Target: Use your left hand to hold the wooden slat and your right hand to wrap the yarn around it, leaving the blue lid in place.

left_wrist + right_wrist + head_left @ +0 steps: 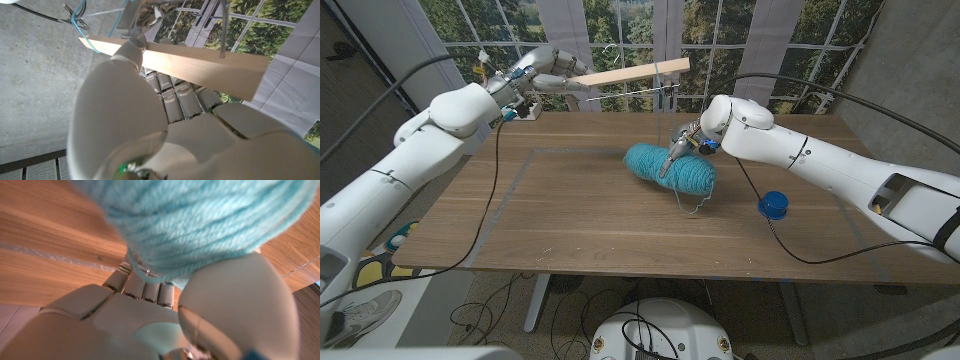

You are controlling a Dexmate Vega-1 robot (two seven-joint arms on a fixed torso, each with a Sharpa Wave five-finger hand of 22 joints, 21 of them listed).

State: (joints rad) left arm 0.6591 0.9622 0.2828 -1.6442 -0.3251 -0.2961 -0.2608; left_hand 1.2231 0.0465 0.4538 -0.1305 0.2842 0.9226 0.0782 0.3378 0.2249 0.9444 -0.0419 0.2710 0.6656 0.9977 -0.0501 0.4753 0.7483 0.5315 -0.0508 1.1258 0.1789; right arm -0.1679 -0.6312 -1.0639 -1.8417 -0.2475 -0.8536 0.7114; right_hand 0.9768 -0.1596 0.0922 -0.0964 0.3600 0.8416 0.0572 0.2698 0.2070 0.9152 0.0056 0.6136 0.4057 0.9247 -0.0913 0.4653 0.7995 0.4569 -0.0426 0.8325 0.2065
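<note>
From the head camera I had the left robot hand [552, 72] gripping the wooden slat [632, 73] aloft beyond the bench [570, 215], the blue lid [773, 206] lying untouched. The left wrist camera showed thin turns of yarn already on that slat. At the right wrist, the right robot hand [145, 312] pressed the fuzzy teal yarn [200, 220]; I couldn't tell whether it held a strand, which I judged the next wrap needed.

My arms are glossy white shells, rounded and jointed with thin dark seams, and a black cable [820, 95] loops along each one. My left hand [552, 72] and right hand [682, 148] have pale grey fingers cut into short metallic segments. A broad white domed cover backs each hand, with a small green light at my left wrist [131, 167].
</note>
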